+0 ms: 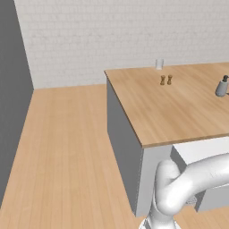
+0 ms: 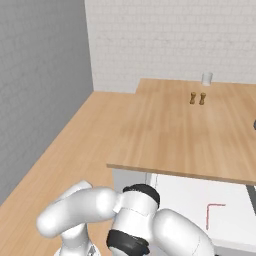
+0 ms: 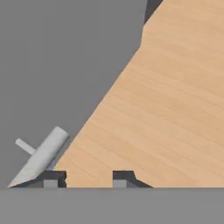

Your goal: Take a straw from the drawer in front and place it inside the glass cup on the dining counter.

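The drawer (image 2: 190, 200) stands pulled out under the dining counter (image 2: 165, 140), its white inside showing. In it lies the straw (image 2: 208, 216), a thin reddish line with a bent end. The glass cup (image 2: 206, 78) stands upright at the counter's far edge, seen too as the glass cup (image 1: 159, 64) in the left base view. In the hand view my gripper (image 3: 89, 179) is open, nothing between its fingertips (image 3: 56, 177). The drawer's silver bar handle (image 3: 41, 157) lies just beside the left tip, against the grey drawer front (image 3: 65, 65).
Two tiny brown shakers (image 1: 166, 80) stand on the counter top nearer than the cup. A grey soap bottle (image 1: 222, 86) is at the right. Wooden floor (image 1: 62, 152) stretches left of the island, bounded by a grey wall (image 1: 11, 89).
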